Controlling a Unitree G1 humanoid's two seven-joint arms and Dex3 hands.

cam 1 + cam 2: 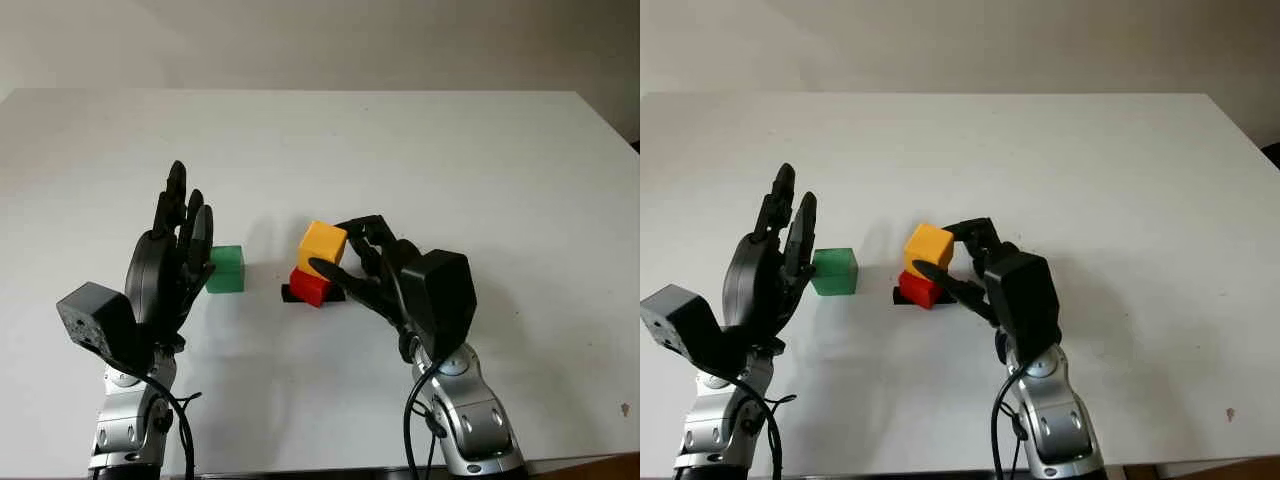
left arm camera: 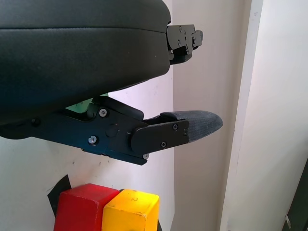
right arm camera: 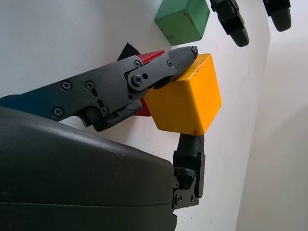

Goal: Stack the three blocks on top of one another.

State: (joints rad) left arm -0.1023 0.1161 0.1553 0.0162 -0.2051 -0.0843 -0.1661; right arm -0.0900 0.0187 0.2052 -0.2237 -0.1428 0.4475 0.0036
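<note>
A yellow block (image 1: 323,245) is on top of a red block (image 1: 310,287) near the table's middle, and the red one stands on a black tape mark (image 1: 288,293). My right hand (image 1: 335,248) is shut on the yellow block, with the thumb (image 3: 180,55) on one side and a finger (image 3: 190,147) on the opposite side. A green block (image 1: 226,268) stands alone on the table just left of the pair. My left hand (image 1: 185,225) is open and raised, close to the green block's left side without touching it.
The white table (image 1: 450,160) stretches wide behind and to the right of the blocks. Its front edge runs close below both forearms. A wall rises behind the far edge.
</note>
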